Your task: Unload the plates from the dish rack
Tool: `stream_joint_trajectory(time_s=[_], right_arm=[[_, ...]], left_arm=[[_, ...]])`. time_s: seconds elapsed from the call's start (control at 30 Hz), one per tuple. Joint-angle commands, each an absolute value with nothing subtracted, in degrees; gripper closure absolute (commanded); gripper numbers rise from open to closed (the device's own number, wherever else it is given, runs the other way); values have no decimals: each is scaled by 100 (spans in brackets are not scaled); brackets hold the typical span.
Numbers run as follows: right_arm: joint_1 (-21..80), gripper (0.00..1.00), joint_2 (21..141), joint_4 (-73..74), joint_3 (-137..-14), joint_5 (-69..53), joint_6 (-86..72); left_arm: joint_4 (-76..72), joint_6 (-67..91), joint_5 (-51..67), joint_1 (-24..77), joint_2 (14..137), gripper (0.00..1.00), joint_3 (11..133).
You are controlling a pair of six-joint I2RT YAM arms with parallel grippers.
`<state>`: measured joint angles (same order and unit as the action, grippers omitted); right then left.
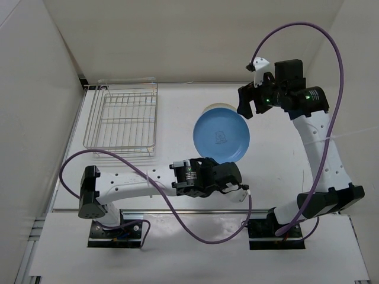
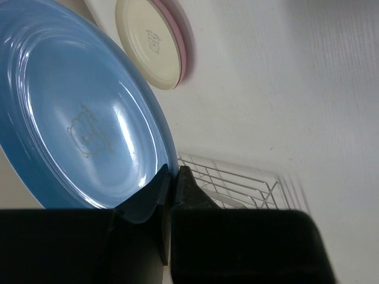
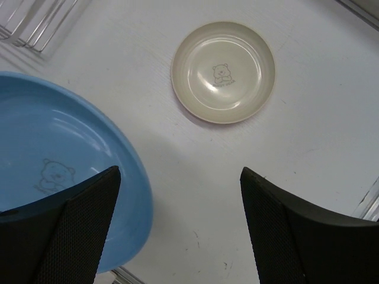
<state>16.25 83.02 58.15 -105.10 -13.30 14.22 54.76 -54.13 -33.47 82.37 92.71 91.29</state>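
At mid-table, your left gripper point(image 2: 172, 177) is pinched tight on the rim of the shallow round light-blue plate point(image 1: 222, 136), which carries a faint bear mark. Just beyond it, the round cream-white plate point(image 3: 223, 71) lies on the pink plate point(image 2: 184, 50), whose rim only just shows. Your right gripper point(image 3: 179, 171) hangs over them with its fingers spread wide, gripping nothing. Well apart, at the far left, stands the rectangular silver wire dish rack point(image 1: 121, 121).

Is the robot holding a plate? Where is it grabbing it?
Yes. The left gripper is pinching the blue plate by its rim. The right gripper is open and holds nothing.
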Motion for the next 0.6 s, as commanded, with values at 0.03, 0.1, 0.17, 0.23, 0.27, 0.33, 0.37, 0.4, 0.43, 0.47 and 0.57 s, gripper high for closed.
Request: stream_joint_trajectory(time_s=[0.03, 0.1, 0.17, 0.23, 0.27, 0.33, 0.37, 0.4, 0.43, 0.47, 0.57], right_arm=[[1635, 15, 8051, 5757, -10609, -1889, 1415], [1635, 15, 7989, 5818, -10495, -2030, 1485], [1635, 15, 7989, 5818, -10354, -1978, 1547], [1635, 15, 7937, 5818, -10082, -1864, 1608], [1635, 17, 7937, 5766, -10011, -1811, 1608], [1635, 19, 7937, 5687, -9888, -1758, 1608], [1635, 19, 7937, 5687, -9801, -1758, 1608], [1635, 19, 7937, 5617, -9748, -1758, 1608], [1635, 21, 7937, 5564, -9669, -1758, 1608], [1635, 22, 7937, 5563, -9668, -1758, 1608], [1635, 43, 7937, 5563, -9615, -1758, 1608]], left_arm=[[5317, -5405, -3235, 8218, 9325, 89, 9518], [5317, -5405, -3234, 8166, 9325, 89, 9519], [5230, -5467, -3234, 8165, 9325, 89, 9579], [5177, -5519, -3287, 8165, 9377, 89, 9632], [5177, -5520, -3287, 8165, 9378, 89, 9633], [5177, -5520, -3287, 8165, 9378, 89, 9686], [5177, -5520, -3287, 8165, 9378, 89, 9686], [5177, -5520, -3287, 8165, 9378, 89, 9686], [5177, -5520, -3287, 8165, 9378, 89, 9738], [5177, -5520, -3287, 8165, 9378, 89, 9799], [5177, -5520, -3287, 8165, 9378, 89, 9853]])
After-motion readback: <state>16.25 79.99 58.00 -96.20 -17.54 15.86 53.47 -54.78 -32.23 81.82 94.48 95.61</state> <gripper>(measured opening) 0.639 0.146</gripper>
